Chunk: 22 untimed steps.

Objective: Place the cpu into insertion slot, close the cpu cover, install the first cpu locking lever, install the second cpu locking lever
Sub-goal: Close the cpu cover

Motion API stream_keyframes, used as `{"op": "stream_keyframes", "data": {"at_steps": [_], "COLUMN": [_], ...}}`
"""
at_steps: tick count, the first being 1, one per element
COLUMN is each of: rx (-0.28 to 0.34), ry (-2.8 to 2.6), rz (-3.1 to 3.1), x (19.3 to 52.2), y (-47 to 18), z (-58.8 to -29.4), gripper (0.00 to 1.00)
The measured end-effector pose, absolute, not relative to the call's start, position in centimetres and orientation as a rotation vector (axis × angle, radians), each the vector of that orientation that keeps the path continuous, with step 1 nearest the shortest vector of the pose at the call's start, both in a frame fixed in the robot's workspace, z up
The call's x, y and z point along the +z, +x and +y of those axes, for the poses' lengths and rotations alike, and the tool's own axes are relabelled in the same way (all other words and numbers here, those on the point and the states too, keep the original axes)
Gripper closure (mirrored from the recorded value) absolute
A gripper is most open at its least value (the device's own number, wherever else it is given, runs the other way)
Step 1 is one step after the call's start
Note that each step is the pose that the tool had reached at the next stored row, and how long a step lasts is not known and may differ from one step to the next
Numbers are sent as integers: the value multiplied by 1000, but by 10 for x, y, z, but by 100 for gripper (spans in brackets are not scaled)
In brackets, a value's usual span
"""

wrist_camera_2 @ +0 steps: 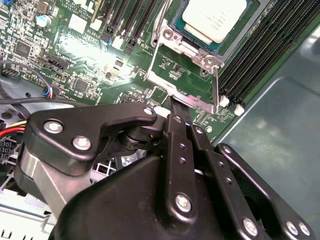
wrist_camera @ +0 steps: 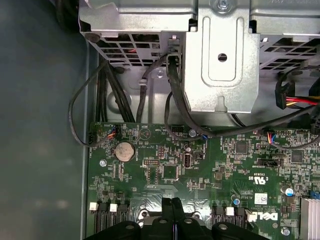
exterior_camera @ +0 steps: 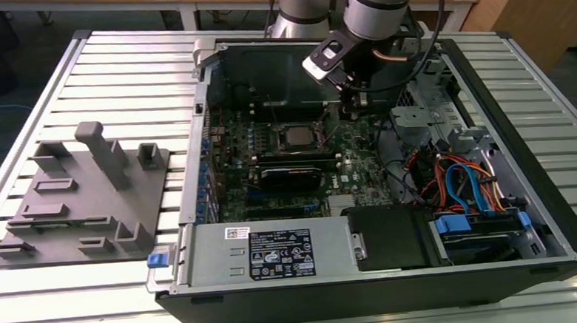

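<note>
My arm: I reach down from 12 o'clock in the exterior view into the open computer case [exterior_camera: 375, 299].
My fingers [wrist_camera_2: 176, 116]: they are pressed tight together, and I see no gap between them. In the first wrist view the fingers [wrist_camera: 169, 209] make one dark point over the green board [wrist_camera: 210, 175].
What I touch: my tips sit right at the free edge of the cpu cover [wrist_camera_2: 177, 91]. I cannot tell if I pinch that thin edge or just rest on it.
The cpu cover: it is a thin silver frame, swung up and away from the slot. Through its window I see green board, not the chip.
The cpu [wrist_camera_2: 215, 17]: it is a flat grey square lying bare inside the insertion slot [wrist_camera_2: 196, 41].
Where the cpu is: in the exterior view the cpu [exterior_camera: 295, 137] is near my fingers [exterior_camera: 352, 105], at about 8 o'clock from them.
Long black slots [wrist_camera_2: 260, 55]: they run just beside the insertion slot.
Round battery [wrist_camera: 124, 150]: it is a small silver coin on the green board.
Black wires [wrist_camera: 80, 107]: they loop from the metal cage to the board's edge.
Grey box with a label [exterior_camera: 264, 255]: it sits at the 6 o'clock side of the case.
Blue and orange wires [exterior_camera: 463, 182]: they are at about 4 o'clock from my fingers.
Grey block with pegs [exterior_camera: 83, 202]: it sits on the tabletop [exterior_camera: 115, 67], at 9 o'clock from the case and apart from it.
</note>
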State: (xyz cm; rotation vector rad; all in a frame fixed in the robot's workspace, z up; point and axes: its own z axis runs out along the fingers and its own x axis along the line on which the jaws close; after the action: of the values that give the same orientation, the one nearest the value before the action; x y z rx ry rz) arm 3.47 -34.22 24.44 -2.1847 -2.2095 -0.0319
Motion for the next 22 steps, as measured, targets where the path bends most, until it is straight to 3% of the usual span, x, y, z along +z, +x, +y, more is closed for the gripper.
{"op": "stream_keyframes", "data": {"at_steps": [22], "rx": [-32], "ry": [-2185], "rz": [-2209], "x": [244], "y": [22], "z": [-342], "gripper": [90]}}
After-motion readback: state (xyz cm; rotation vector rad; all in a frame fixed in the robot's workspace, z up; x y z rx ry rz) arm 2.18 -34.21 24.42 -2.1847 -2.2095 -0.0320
